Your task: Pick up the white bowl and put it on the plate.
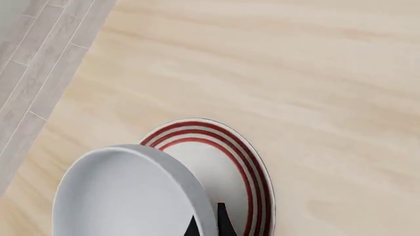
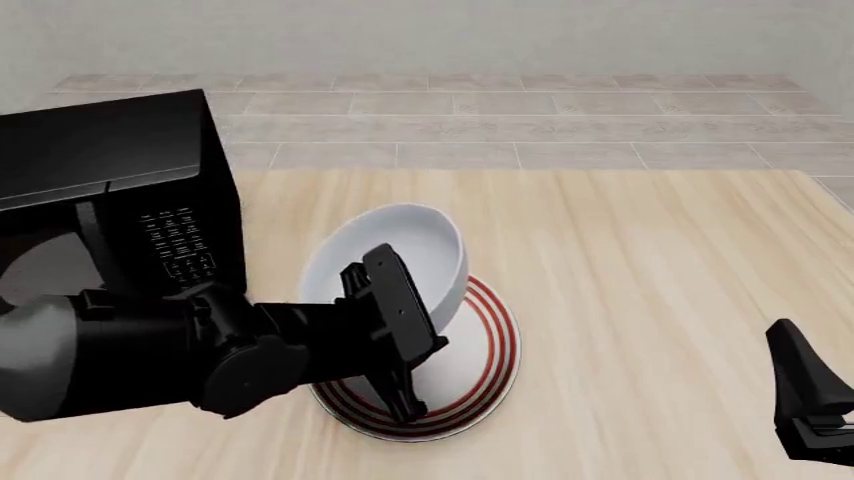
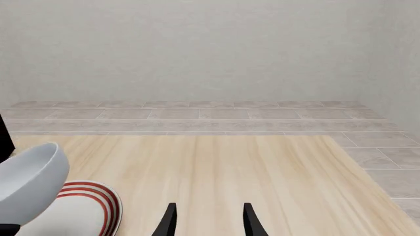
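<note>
White glossy deep bowl (image 2: pixel 400 250) hung tilted over the flat red-ringed plate (image 2: pixel 487 375), rim pinched in my left fingers (image 2: pixel 394 330), because I wanted it centred before lowering. Right fingers (image 3: pixel 207 219) stood apart, idle over the pale wooden worktop (image 2: pixel 641 280).

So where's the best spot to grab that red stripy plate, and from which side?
By its thin rim on the right side. The plate lies flat on the table, and the white bowl, tilted in the left gripper, covers its left and back, so the free right gripper would probably reach best.
</note>
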